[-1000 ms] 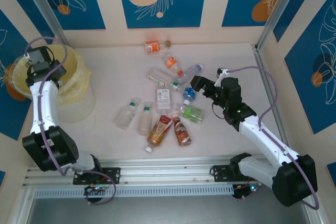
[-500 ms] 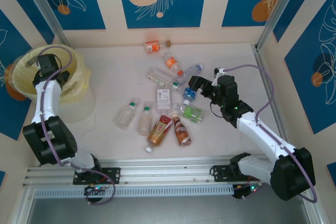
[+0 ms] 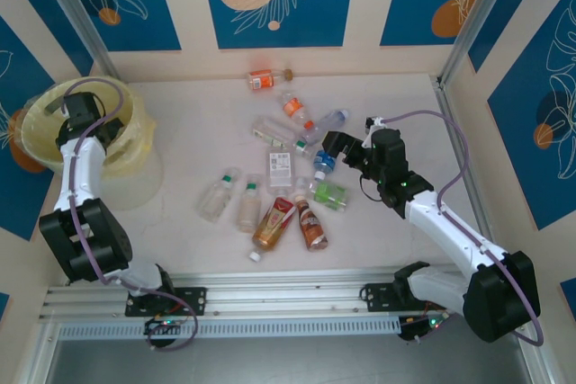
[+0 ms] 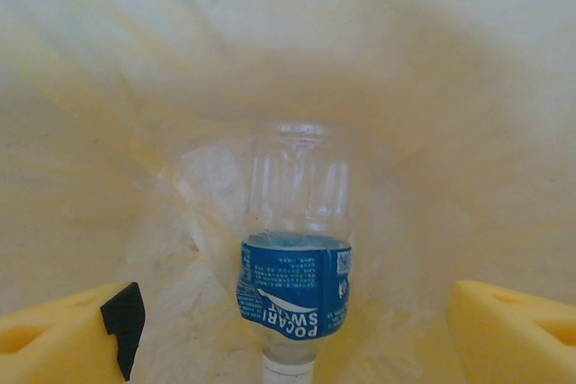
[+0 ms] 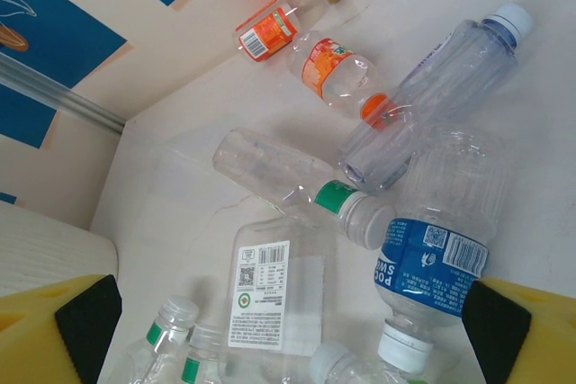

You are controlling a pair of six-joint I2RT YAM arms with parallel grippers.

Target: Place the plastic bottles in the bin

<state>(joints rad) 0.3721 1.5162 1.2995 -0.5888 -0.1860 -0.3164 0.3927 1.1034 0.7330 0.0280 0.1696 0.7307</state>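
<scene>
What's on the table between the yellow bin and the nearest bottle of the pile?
Nothing: the top view shows bare white tabletop between the round pale-yellow plastic bin and the nearest clear plastic bottle.

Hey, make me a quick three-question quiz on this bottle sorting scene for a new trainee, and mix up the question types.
1. True or false: the left end effector is clamped on the blue-label bottle in the bin.
2. The right end effector hangs over: A the bin, B the bottle pile, C bare table.
3. Fill in: the farthest bottle from the arms has an ___ label.
Key: 1 false, its fingers stand clear of the bottle. 2 B. 3 orange.
</scene>
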